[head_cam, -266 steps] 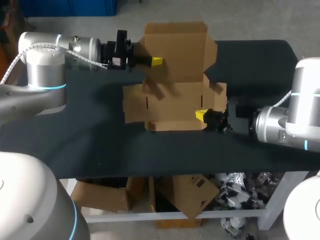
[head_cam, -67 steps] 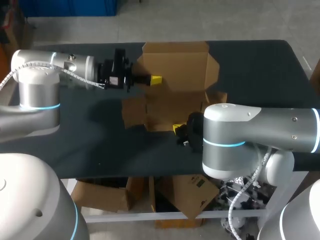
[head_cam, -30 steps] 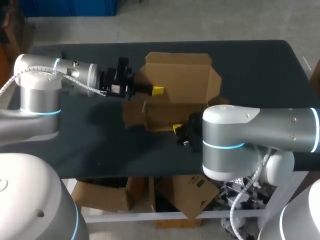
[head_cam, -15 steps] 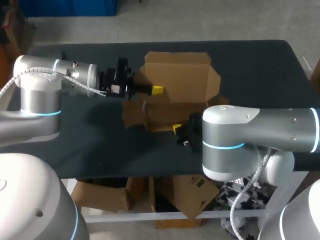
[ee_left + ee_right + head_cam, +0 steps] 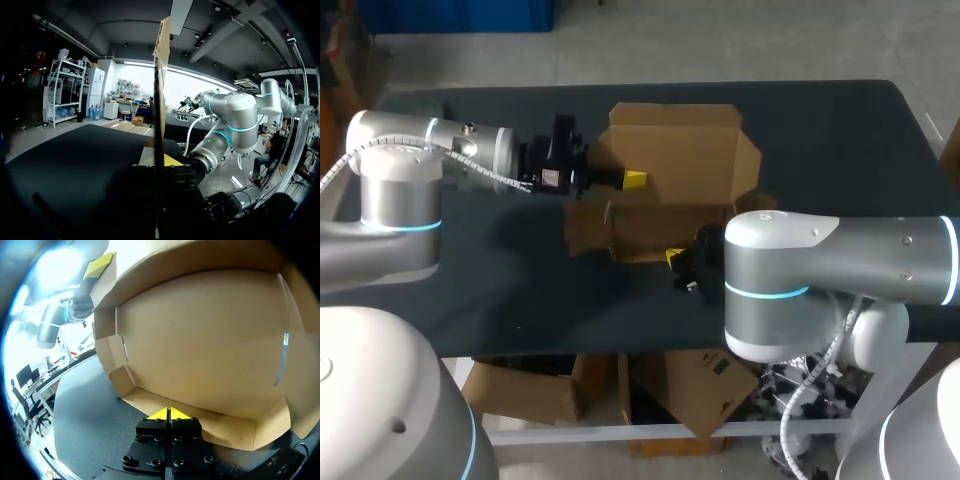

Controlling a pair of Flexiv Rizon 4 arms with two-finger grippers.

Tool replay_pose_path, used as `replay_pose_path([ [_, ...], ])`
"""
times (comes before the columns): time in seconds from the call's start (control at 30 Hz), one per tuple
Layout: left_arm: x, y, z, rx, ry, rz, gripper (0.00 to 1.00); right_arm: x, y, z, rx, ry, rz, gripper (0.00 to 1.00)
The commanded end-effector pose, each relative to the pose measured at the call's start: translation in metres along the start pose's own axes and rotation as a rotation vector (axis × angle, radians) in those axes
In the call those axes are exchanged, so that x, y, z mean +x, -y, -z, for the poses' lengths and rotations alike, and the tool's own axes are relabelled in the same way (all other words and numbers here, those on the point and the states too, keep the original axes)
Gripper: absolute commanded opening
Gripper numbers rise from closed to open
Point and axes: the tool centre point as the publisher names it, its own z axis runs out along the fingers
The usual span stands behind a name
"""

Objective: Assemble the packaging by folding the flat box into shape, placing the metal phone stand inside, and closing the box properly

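The box (image 5: 670,160) stands open on the desk (image 5: 820,130), its lid panel clamped upright between the fingers of the left gripper (image 5: 634,180). The fingers of the right gripper (image 5: 170,413) are pressed together at the front wall.

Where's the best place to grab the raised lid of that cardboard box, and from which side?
Probably the lid, at its left edge, approached from the left with one finger on each face: it is a thin raised panel and that edge is free. The left end effector sits there.
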Motion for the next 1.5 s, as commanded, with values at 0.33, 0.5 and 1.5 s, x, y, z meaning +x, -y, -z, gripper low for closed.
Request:
replay_pose_path([
  [0.33, 0.0101, 0.0003, 0.0027, 0.009, 0.001, -0.02, 0.0, 0.0018, 0.0049, -0.004, -0.003, 0.007, 0.0, 0.0],
  [0.5, 0.0106, -0.0013, 0.0029, 0.011, 0.0, -0.022, 0.0, 0.0018, 0.0049, -0.004, -0.003, 0.007, 0.0, 0.0],
  [1.5, 0.007, -0.0031, -0.0004, 0.0, 0.0, -0.018, 0.0, 0.0018, 0.0049, -0.004, -0.003, 0.007, 0.0, 0.0],
])
